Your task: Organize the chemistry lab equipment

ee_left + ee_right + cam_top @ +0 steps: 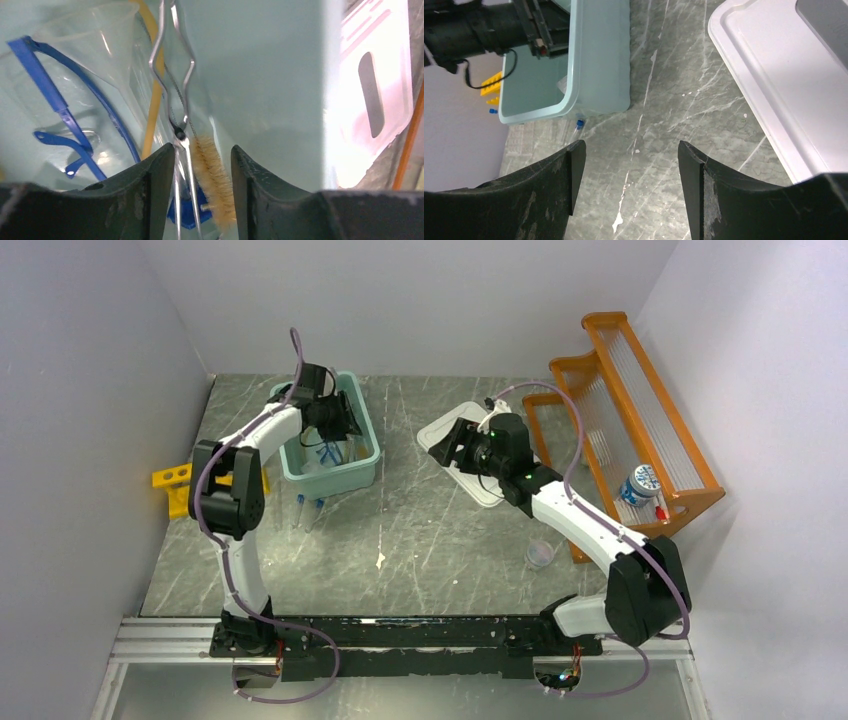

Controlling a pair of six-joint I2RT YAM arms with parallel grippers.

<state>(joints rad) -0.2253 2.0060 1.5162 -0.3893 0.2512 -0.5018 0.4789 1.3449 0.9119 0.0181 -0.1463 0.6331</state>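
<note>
Left claw [202,148] is down inside the teal bin [365,472], upper left of centre in the top view. Jaws are partly apart. The small brush [212,175] and the legs of the silver forceps [180,134] stand in the gap. The brush bristles are close against the right-hand finger, and I can't tell if they actually touch. No firm pinch visible.

Also in the bin, left wrist view:
- blue plastic clamp-like tool, left side
- tan tubing [150,130], running top to bottom just left of the forceps
- clear cone-shaped vessel [100,40], upper left
- blue cap [187,217], bottom edge, under the brush

Right claw [629,150] has its jaws wide apart with nothing in them. It hangs over bare desk [420,540] between the bin's near corner and the white tray [764,75]. In the top view it sits centre frame over the tray's left end.

Outside the bin:
- clear test tubes [305,510] lie on the desk just below the bin's front wall
- yellow tube rack [172,480] is at the far left edge, behind the left arm's elbow
- clear cup [540,553] is on the desk right of centre, beside the right forearm, near the orange shelf [620,410]
</note>
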